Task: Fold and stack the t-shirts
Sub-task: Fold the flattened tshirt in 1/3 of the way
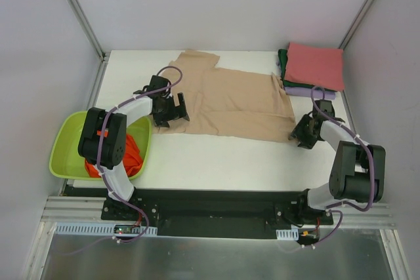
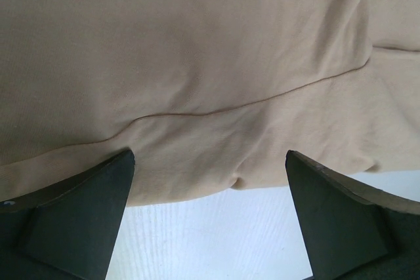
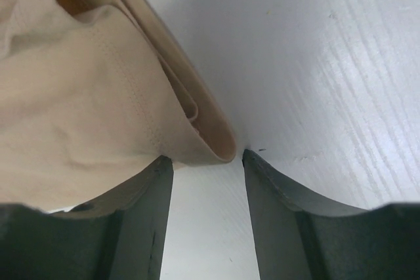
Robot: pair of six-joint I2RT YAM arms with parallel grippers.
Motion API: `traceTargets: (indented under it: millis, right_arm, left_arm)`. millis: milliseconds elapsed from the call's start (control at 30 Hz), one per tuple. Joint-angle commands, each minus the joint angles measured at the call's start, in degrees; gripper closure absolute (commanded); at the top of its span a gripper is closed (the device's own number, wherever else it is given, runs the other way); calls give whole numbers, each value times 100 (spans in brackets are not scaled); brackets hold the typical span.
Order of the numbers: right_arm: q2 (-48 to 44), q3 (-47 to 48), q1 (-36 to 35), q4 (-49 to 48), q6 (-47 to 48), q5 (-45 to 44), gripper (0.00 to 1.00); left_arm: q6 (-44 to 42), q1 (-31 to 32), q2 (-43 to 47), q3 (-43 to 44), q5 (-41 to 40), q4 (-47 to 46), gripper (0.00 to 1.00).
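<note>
We see the beige t-shirt (image 1: 230,100) spread flat on the table (image 1: 216,162). The left claw (image 2: 210,162) stands apart, straddling the shirt's near-left hem. The right claw (image 3: 207,157) stands apart, with the shirt's near-right corner at its tips.

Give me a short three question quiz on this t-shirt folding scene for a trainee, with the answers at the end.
1. True or false: the orange t-shirt lies inside the lime-green basin.
2. Which colour tops the folded stack? A lavender, B pinkish-red, C dark green.
3. Fill in: the left gripper and right gripper, the left open and the right half open, sit at the near edge of the spread t-shirt, whose colour is ___.
Key: 1 true; 2 B; 3 beige.
</note>
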State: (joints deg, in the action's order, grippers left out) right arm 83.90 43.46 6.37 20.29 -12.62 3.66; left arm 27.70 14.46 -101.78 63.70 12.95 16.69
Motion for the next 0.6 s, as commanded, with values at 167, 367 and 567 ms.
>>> traceTargets:
  millis: [167, 367, 567]
  right_arm:
    - [461, 206, 119, -113, 32, 117, 76]
    - [294, 224, 241, 158, 67, -146, 99]
    - [127, 180, 523, 511, 313, -331, 99]
  left_arm:
    - [112, -13, -105, -130, -275, 1, 1]
    - [410, -22, -159, -234, -161, 238, 1]
    - [885, 276, 280, -1113, -257, 475, 1]
